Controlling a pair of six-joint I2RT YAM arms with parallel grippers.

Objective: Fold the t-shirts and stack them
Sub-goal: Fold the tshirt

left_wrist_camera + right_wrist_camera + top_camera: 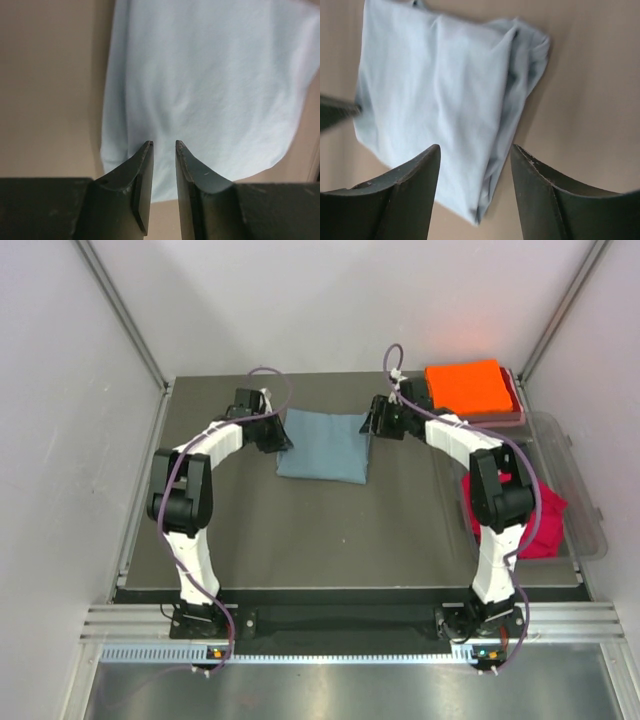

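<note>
The grey-blue t-shirt (325, 445) lies folded into a rectangle at the back middle of the table. My left gripper (277, 433) hovers at its left edge, jaws a narrow gap apart with nothing between them; the shirt fills the left wrist view (210, 85) beyond the fingertips (149, 146). My right gripper (376, 422) is about half open and empty at the shirt's far right corner; the right wrist view shows that bunched corner (445, 110). The orange t-shirt (470, 386) lies folded at the back right. The red t-shirt (535, 520) lies crumpled at the right.
A clear plastic tub (578, 475) stands along the table's right edge, with the red shirt partly in it. A pinkish flat layer (495, 419) shows under the orange shirt. White walls close in the table on the left, back and right.
</note>
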